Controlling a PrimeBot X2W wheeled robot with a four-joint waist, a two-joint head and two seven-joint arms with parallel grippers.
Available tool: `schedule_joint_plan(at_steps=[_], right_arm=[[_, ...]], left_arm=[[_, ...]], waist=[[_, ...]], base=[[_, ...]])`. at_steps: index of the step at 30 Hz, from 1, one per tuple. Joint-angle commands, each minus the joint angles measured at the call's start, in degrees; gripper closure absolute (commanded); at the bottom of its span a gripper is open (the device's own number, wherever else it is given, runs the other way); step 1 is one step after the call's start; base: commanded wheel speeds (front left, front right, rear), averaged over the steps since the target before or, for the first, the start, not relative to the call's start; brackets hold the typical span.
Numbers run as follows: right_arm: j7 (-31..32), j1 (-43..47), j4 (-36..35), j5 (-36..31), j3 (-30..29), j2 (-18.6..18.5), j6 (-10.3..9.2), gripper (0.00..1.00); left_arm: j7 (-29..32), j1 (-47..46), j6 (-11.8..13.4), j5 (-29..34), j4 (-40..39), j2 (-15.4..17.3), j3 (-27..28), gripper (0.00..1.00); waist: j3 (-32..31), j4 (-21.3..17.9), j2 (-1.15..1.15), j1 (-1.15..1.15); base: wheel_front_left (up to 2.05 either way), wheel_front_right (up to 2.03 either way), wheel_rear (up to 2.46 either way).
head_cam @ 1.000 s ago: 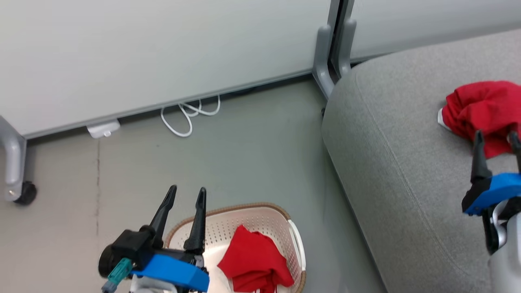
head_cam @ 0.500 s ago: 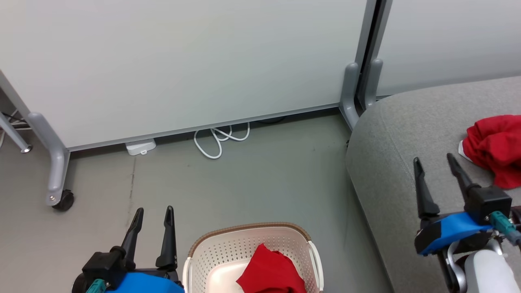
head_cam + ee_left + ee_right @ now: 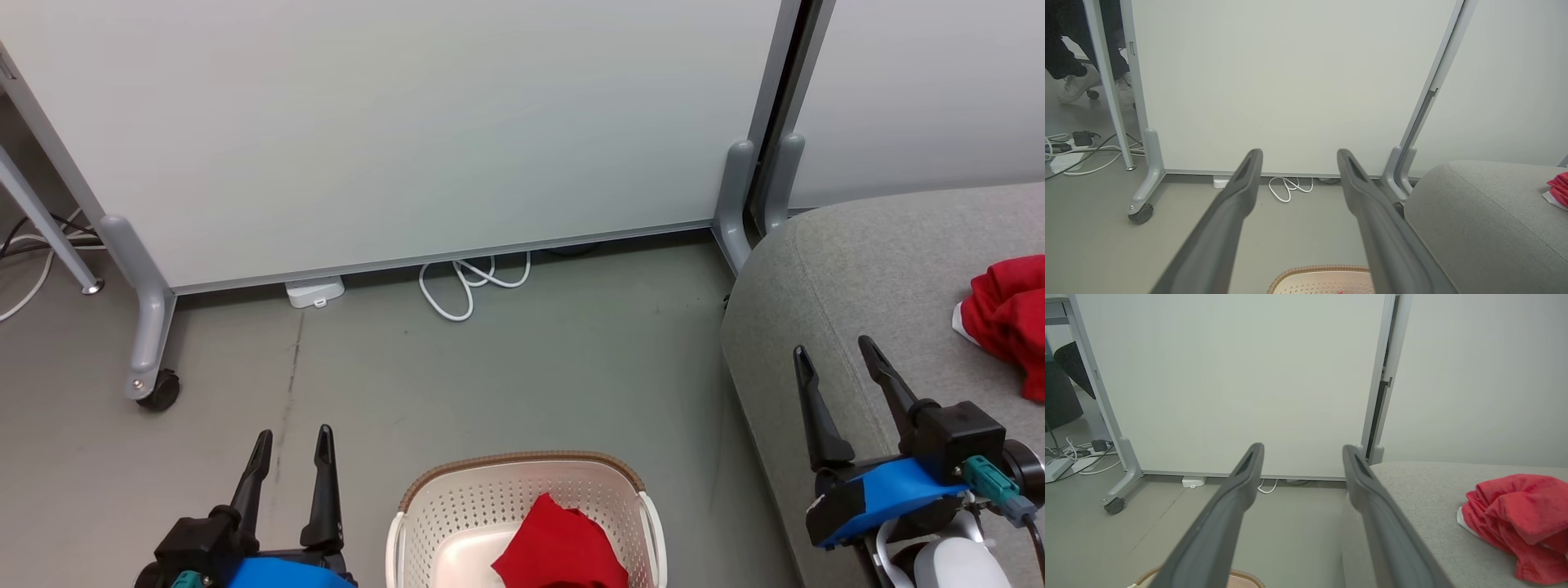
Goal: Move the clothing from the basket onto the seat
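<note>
Red clothing [image 3: 1008,322] lies on the seat [image 3: 865,269] by the open right gripper [image 3: 832,346]. The basket [image 3: 522,459] by the open left gripper [image 3: 295,430] holds more clothing [image 3: 559,547].

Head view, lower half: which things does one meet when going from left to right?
left gripper → basket → right gripper → red garment lying on the seat

You're in an office-like room. Wheeled partition panels [image 3: 408,122] stand on a grey floor [image 3: 531,367]; loose cables [image 3: 469,286] lie at their foot
</note>
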Motion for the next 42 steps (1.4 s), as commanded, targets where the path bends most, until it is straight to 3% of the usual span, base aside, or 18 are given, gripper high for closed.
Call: schedule_joint_plan(at_steps=[1,19,29,36,42], right_arm=[[0.3,1.1,-0.5,0.2,0.1,0.2,0.01,0.0],[0.7,-0.9,-2.4,1.0,1.5,0.4,0.01,0.0],[-0.5,-6.7,-4.4,1.8,3.2,0.4,0.01,0.0],[-2.4,-12.9,-5.8,2.1,4.1,0.4,0.01,0.0],[-4.0,-16.7,-6.7,3.5,4.6,0.4,0.01,0.0]], left_arm=[[-0.2,0.1,-0.1,0.4,0.2,-0.1,0.3,0.0],[-0.2,-3.0,-0.1,-0.4,0.7,0.6,-2.2,0.0],[-0.1,-9.9,-0.1,-0.2,1.9,2.8,-7.9,0.0],[-0.2,-19.1,-0.1,0.1,7.4,5.7,-16.3,0.0],[-0.2,-25.7,-0.1,-0.4,14.1,8.1,-23.1,0.0]], waist=[[0.1,0.1,0.0,0.01],[4.5,-1.5,0.0,0.01],[18.2,-5.6,0.0,0.01],[30.1,-9.6,0.0,0.01],[36.5,-12.3,0.0,0.01]], base=[[0.0,0.0,0.0],[0.0,0.0,0.0],[0.0,0.0,0.0],[0.0,0.0,0.0],[0.0,0.0,0.0]])
